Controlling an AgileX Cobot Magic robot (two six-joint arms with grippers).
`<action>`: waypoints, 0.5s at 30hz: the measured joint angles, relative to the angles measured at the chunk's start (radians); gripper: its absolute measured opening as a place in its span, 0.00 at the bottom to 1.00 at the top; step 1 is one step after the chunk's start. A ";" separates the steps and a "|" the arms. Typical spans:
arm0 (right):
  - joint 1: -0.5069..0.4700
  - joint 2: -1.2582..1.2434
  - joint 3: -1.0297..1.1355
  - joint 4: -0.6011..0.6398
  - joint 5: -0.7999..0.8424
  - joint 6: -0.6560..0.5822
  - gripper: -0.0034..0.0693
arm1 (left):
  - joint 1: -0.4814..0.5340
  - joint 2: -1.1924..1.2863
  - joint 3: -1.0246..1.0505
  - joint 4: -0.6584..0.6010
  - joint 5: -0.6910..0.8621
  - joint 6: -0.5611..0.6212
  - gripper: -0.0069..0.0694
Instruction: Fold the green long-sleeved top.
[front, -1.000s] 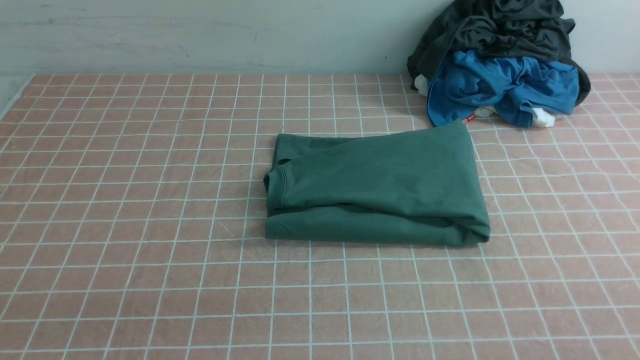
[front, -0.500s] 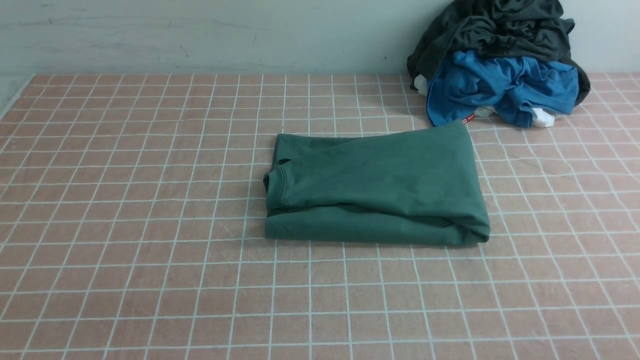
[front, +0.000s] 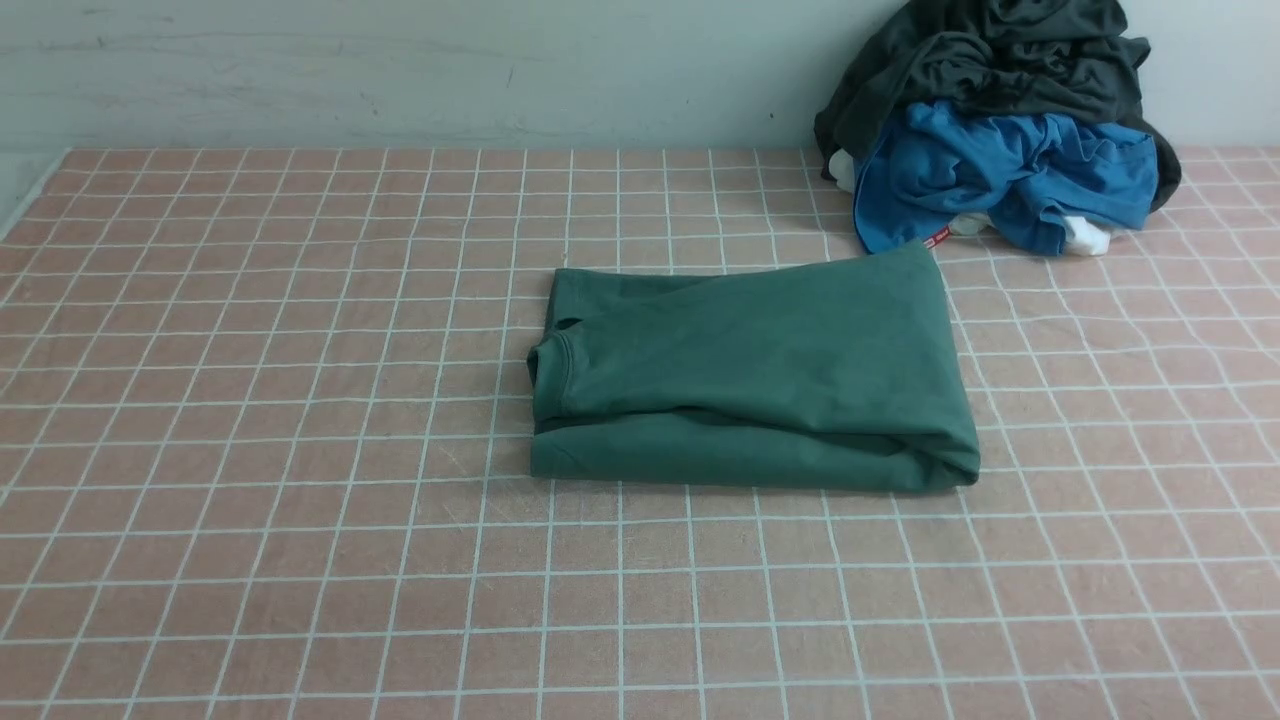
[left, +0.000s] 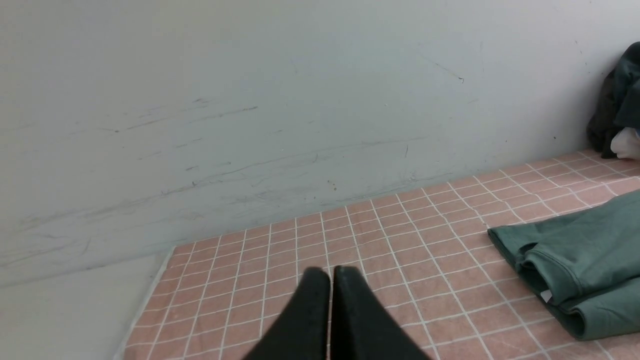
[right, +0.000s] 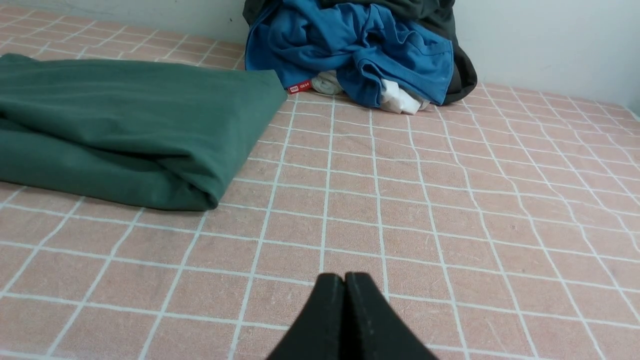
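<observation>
a: where is your green long-sleeved top (front: 760, 380) right now?

b: you have it lying folded into a thick rectangle near the middle of the worktop (front: 300, 560), on the pink cloth with the white grid. its ribbed neck (front: 560, 365) sits at the edge toward the robot's left, and the rounded fold runs along the near side. nothing is touching it.

a: and your left end effector (left: 331, 272)?

b: you can see it only in the left wrist view. its two black fingers (left: 312, 300) are pressed together with nothing between them. it hangs over bare worktop, apart from the top, with the neck end of the garment off to one side and the pale wall (left: 250, 100) ahead.

a: your right end effector (right: 345, 277)?

b: same story. the fingers are closed flat against each other, empty, above bare grid squares. the top's folded corner lies near it but well clear of the tips.

a: anything else on your worktop?

b: a heap of clothes at the far right corner against the wall: a dark charcoal-grey garment (front: 1000, 60) on top, a bright blue garment (front: 1000, 180) under it, and bits of white cloth (front: 1085, 237) showing at the bottom. a small red tag (front: 937, 237) sticks out just beside the top's far right corner. neither arm shows in the front view.
</observation>
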 joint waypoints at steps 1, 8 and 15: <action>0.000 0.000 0.000 0.000 0.000 0.000 0.03 | 0.000 0.000 0.000 0.000 0.000 0.000 0.09; 0.000 0.000 0.000 0.000 0.000 0.000 0.03 | 0.000 0.000 0.000 0.000 0.000 0.000 0.09; 0.000 0.000 0.000 0.000 0.000 0.000 0.03 | 0.000 0.000 0.011 0.001 -0.011 0.000 0.09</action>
